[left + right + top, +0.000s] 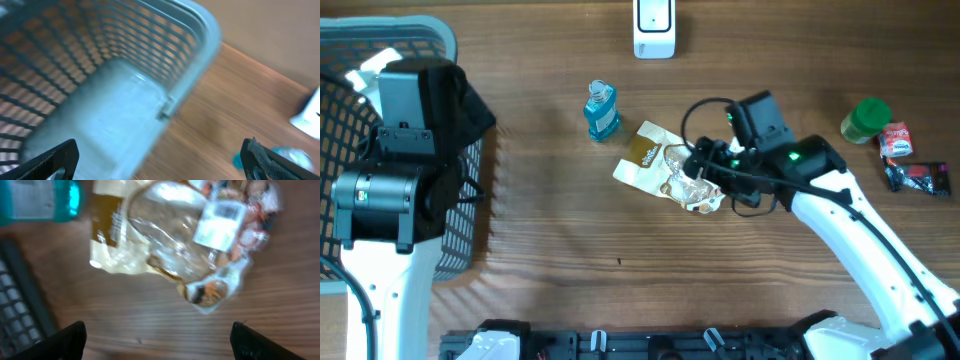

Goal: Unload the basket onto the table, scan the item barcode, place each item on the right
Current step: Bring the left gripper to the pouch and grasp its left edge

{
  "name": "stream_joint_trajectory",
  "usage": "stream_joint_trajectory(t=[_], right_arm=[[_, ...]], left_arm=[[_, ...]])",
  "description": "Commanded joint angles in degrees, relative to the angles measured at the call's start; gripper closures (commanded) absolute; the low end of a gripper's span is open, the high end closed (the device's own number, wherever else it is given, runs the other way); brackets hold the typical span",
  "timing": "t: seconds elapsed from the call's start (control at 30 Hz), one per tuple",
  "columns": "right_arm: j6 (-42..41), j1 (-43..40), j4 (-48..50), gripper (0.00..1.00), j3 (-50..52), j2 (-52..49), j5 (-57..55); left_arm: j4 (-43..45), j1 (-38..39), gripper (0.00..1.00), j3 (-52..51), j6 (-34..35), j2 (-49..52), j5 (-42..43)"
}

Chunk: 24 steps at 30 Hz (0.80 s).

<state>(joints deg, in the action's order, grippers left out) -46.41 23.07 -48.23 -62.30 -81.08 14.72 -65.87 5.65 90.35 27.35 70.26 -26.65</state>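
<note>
Hovering over the clear snack bag, my right gripper holds its 2 fingers spread wide with nothing between them. The bag lies flat on the wooden table just ahead of my fingertips, untouched as far as the wrist view shows. A white label faces up on the bag, too blurred to read. A teal bottle sits just beside the bag's brown end, on the side toward the white scanner at the far table edge. Well off to my right are a green jar, a red packet and a dark packet. My left gripper hangs above the grey basket, fingers also wide apart and empty.
</note>
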Motion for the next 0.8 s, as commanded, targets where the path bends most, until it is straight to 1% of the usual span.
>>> stream_joint_trajectory(t=[0.0,0.07,0.13,0.23,0.3,0.37,0.4,0.43,0.47,0.5,0.57,0.63,0.77], right_arm=[[0.90,-4.37,10.75,0.07,11.89,0.31,12.94],[1.27,-6.25,15.41,0.06,17.16,0.31,16.46],[0.98,-8.00,17.11,0.07,21.49,0.31,16.81],[-0.13,-9.79,20.00,0.07,25.83,0.31,16.65],[-0.11,-10.29,22.14,0.06,27.23,0.31,16.65],[-0.11,-10.43,22.73,0.18,27.74,0.31,16.63],[-0.13,-10.43,22.75,0.30,27.76,0.31,16.61],[-0.15,-10.43,22.77,0.51,27.76,0.31,16.50],[-0.26,-10.43,22.93,0.57,27.76,0.31,16.17],[-0.28,-10.45,23.15,0.58,27.76,0.31,15.67],[-0.61,-10.45,23.32,0.51,27.76,0.31,14.95],[-1.55,-10.51,23.37,0.48,27.82,0.31,14.86],[-1.57,-11.21,23.32,0.47,27.82,0.31,14.88]], left_arm=[[3.56,-0.31,0.00,-0.13,0.13,0.04,15.50],[3.26,-0.31,0.00,-0.13,0.15,0.04,18.27],[3.32,-0.28,0.00,-0.13,-0.22,0.42,26.99],[2.80,0.22,0.00,-0.13,-5.62,2.89,38.05],[1.01,0.46,0.00,-0.13,-5.97,5.14,40.96],[-0.52,1.22,0.00,-0.13,-5.62,8.35,41.44],[-1.05,1.66,0.00,-0.13,-4.61,10.43,41.44],[-1.05,1.99,0.00,-0.13,-3.54,12.17,41.70],[-0.94,2.40,0.00,-0.13,-2.47,13.79,42.32],[-0.70,3.02,0.00,-0.13,-2.51,15.56,43.28],[-0.46,4.74,0.00,-0.13,-2.69,19.28,44.26],[-0.13,6.49,0.00,-0.13,-2.69,22.43,44.22],[3.85,9.92,0.00,-0.13,-2.73,27.91,45.99]])
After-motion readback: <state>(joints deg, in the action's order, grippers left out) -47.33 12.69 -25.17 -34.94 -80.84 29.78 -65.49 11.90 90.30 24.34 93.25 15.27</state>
